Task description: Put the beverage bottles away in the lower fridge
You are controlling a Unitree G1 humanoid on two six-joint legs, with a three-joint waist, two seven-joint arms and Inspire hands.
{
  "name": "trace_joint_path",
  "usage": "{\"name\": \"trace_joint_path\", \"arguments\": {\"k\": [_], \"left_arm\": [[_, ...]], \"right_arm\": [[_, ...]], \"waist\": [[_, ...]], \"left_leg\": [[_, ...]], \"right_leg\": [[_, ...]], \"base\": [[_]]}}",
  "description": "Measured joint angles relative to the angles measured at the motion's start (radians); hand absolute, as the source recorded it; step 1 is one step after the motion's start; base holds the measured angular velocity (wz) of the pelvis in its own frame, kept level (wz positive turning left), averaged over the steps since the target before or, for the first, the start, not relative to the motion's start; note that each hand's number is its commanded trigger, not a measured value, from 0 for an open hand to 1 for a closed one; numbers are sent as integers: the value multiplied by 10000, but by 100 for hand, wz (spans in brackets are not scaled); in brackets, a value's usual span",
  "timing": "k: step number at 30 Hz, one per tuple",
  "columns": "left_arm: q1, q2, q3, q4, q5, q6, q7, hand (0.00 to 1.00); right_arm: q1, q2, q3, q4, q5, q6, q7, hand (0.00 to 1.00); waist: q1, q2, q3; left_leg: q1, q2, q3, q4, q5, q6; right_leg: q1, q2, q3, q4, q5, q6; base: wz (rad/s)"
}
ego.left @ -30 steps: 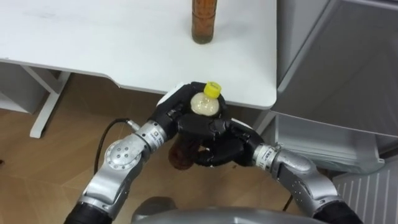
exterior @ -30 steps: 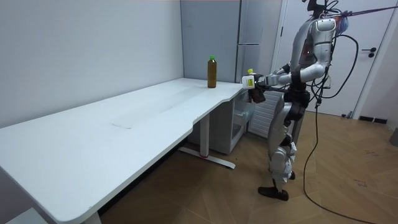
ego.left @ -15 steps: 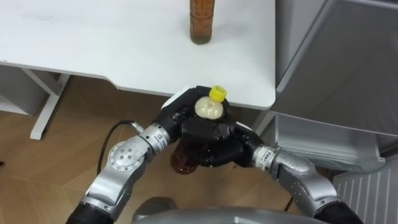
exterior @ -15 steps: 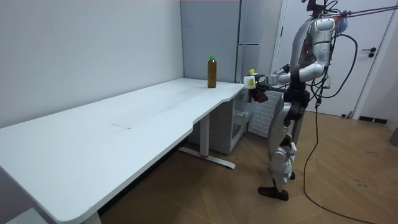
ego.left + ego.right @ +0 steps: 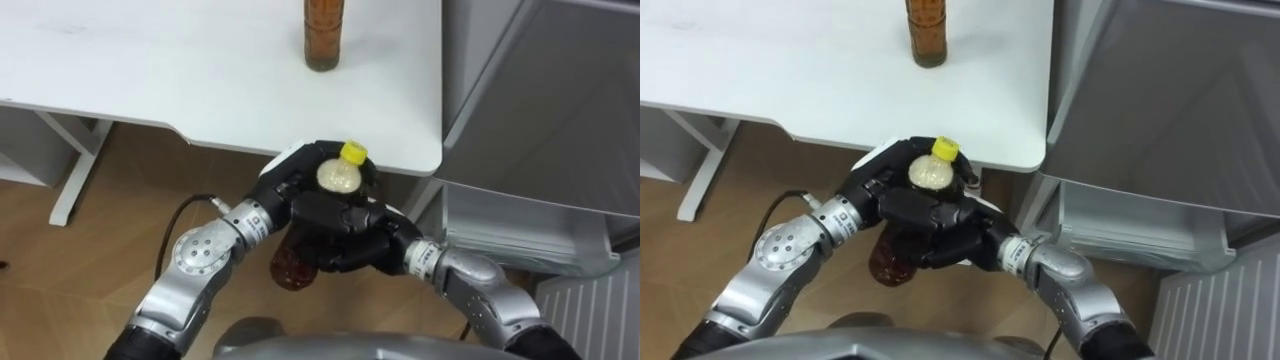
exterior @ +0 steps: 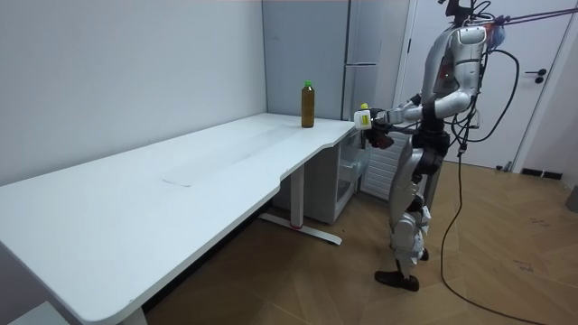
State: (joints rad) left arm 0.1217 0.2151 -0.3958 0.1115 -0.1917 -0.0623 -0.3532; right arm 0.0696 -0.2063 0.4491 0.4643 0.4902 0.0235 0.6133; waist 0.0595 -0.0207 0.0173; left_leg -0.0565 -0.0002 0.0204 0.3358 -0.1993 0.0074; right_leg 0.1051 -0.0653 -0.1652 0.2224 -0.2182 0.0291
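Observation:
I hold a brown drink bottle with a yellow cap (image 5: 336, 172) (image 5: 932, 171) (image 6: 364, 115) at a tilt in front of my chest, just off the white table's near corner. Both hands are wrapped round it: my left hand (image 5: 290, 185) (image 5: 878, 188) curls behind it from the left, my right hand (image 5: 345, 235) (image 5: 940, 228) grips its body from the right. A second brown bottle (image 5: 325, 33) (image 5: 926, 30), green-capped in the room view (image 6: 308, 104), stands on the white table (image 5: 200, 70) near its far edge. The lower fridge (image 5: 520, 225) (image 6: 357, 171) stands open at my right.
The tall grey fridge (image 6: 361, 54) rises right of the table, its upper door (image 5: 560, 90) shut. In the room view I stand on the wood floor (image 6: 506, 253) at the table's end by the fridge. A table leg (image 5: 75, 170) stands at the left.
The bottle in my two hands has shifted slightly right, toward the table's corner. The bottle on the table has not moved.

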Motion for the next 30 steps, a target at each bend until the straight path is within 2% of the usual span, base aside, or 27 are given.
{"name": "trace_joint_path", "arguments": {"k": [14,19,23,30], "left_arm": [[-59,-8,85,-87,-122,-2,151,0],[-86,-26,166,-806,-473,-22,248,0],[-159,-69,254,-1181,-1247,-262,395,0],[-188,-119,335,-1995,-1306,-348,390,0]], "right_arm": [[0,1,221,0,753,-2,97,100],[0,18,395,-12,1287,-2,156,100],[18,38,406,-15,1283,-17,240,100],[95,42,529,-8,1275,-14,451,100]], "waist": [[-5,-16,-1],[-5,-60,7],[-24,-39,23],[-17,-44,48]], "left_leg": [[25,46,44,16,-21,-30],[14,57,46,36,-34,-36],[44,78,41,72,-96,-29],[71,86,42,90,-112,-28]], "right_leg": [[3,28,1,-10,3,-6],[16,31,-13,-11,4,-7],[108,48,-25,-13,4,-7],[140,54,-22,-18,3,-6]], "base": [[0],[0],[0],[0]]}}
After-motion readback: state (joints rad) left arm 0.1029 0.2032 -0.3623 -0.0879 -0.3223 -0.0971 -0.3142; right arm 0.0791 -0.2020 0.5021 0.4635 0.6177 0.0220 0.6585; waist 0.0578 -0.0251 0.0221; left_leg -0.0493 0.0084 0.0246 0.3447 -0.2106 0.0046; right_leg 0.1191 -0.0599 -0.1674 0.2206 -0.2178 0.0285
